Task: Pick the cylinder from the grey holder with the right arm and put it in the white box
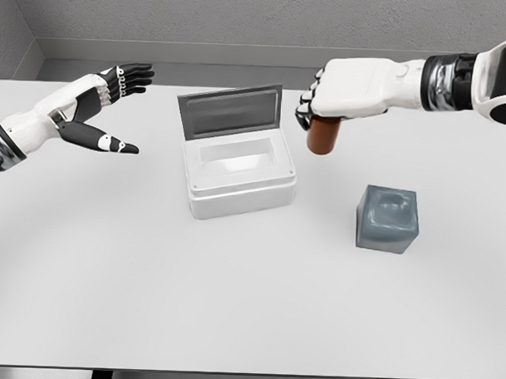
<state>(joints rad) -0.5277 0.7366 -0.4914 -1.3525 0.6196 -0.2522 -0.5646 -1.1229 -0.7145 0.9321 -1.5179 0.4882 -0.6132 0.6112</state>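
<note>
cylinder [325, 135]: your right hand [344, 90] grips it upper right, clear of holder [387, 218], nearing box [237, 171], lid up to receive; left hand [96, 109] released, upper left.

I've got the box [241, 172] on the surface [150, 286] near centre, lid up at its back edge. Holder [387, 218] sits to its right, a bit nearer me, apart from it. Cylinder [324, 135] in right hand [348, 89], above surface btwn box & holder, further back. Left hand [98, 109] far left of box.
</note>
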